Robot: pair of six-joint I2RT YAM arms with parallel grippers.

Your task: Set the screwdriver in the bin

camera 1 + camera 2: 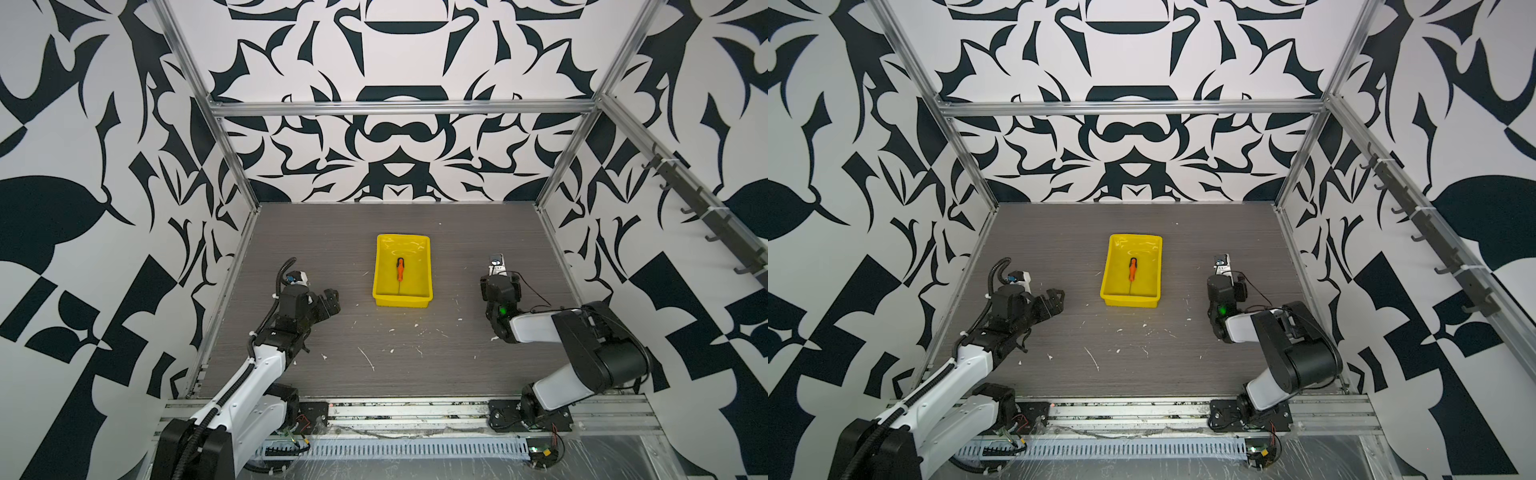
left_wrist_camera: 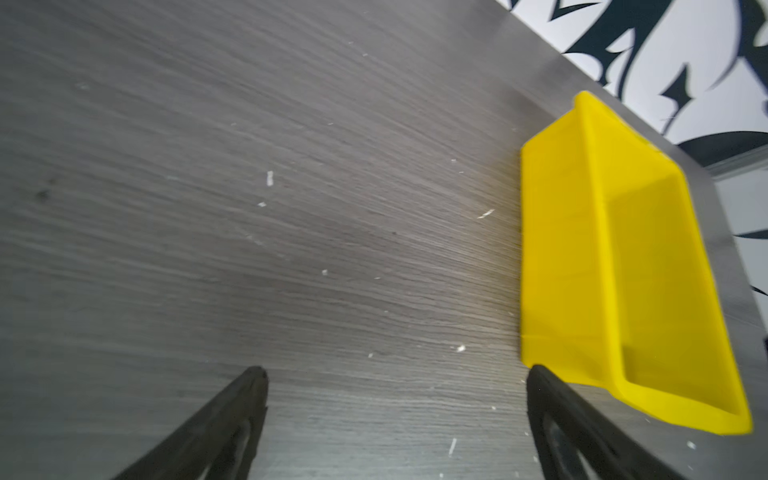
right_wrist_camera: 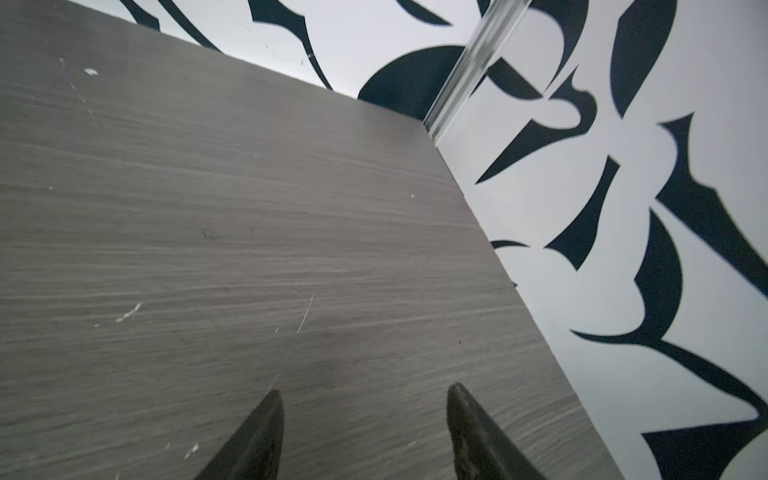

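Inside the yellow bin the screwdriver lies flat, handle far, tip near. Left of the bin the left gripper has its jaws spread, empty; well right of it the right gripper is likewise parted, empty.

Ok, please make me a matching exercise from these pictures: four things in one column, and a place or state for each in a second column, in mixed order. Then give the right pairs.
1. screwdriver
2. bin
3. left gripper
4. right gripper

A. open, empty, facing the table's edge and the wall
B. standing in the middle of the table
C. lying inside the bin
D. open, empty, right next to the bin

Pairs: 1-C, 2-B, 3-D, 4-A
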